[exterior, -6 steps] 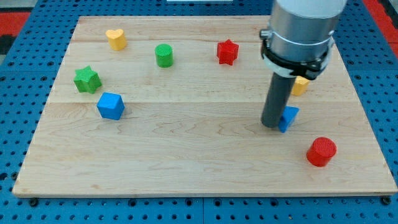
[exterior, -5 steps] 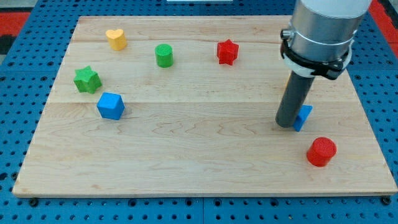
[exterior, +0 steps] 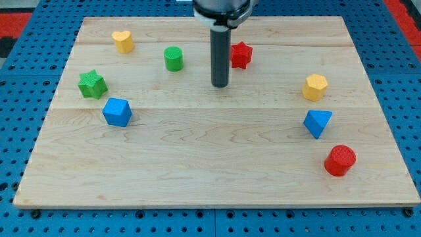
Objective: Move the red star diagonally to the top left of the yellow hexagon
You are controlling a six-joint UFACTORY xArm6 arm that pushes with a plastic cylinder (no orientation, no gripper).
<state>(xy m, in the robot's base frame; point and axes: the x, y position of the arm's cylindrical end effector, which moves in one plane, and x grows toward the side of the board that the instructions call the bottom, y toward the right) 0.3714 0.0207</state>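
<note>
While sitting just up and to the view's right of my tip [exterior: 220, 85], well apart from the yellow hexagon [exterior: 315, 87] lying far out to the tip's right, the red star [exterior: 241, 54] is showing no placement yet, so virtually the whole push is judged outstanding. Standing on bare board [exterior: 197, 164] just below-left of the star, partly overlapping its left edge in this view, contact not being confirmable. Being a plain rod, opening or closing on nothing, holding nothing; still needing to drive the star rightward toward the spot up-left of the hexagon.
</note>
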